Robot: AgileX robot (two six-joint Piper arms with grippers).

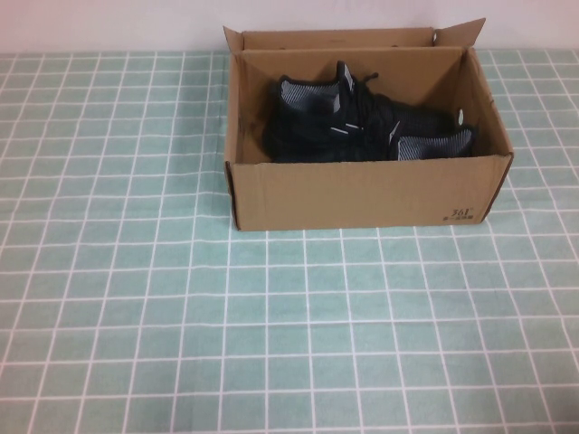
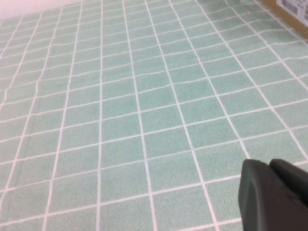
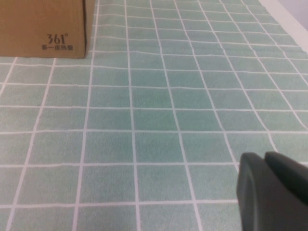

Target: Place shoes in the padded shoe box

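The brown cardboard shoe box (image 1: 362, 194) stands open at the far middle of the table, flaps upright, with small black print at its front right corner. Both black knit shoes (image 1: 362, 127) lie inside it, side by side, grey collars at opposite ends. Neither arm shows in the high view. My left gripper (image 2: 270, 168) hovers low over bare tablecloth, fingers together and empty; a box corner (image 2: 293, 7) shows far from it. My right gripper (image 3: 264, 159) is also shut and empty over the cloth, well short of the box's printed corner (image 3: 43, 24).
A green tablecloth with a white grid (image 1: 271, 344) covers the whole table. A pale wall runs behind the box. The table's edge shows in the right wrist view (image 3: 296, 19).
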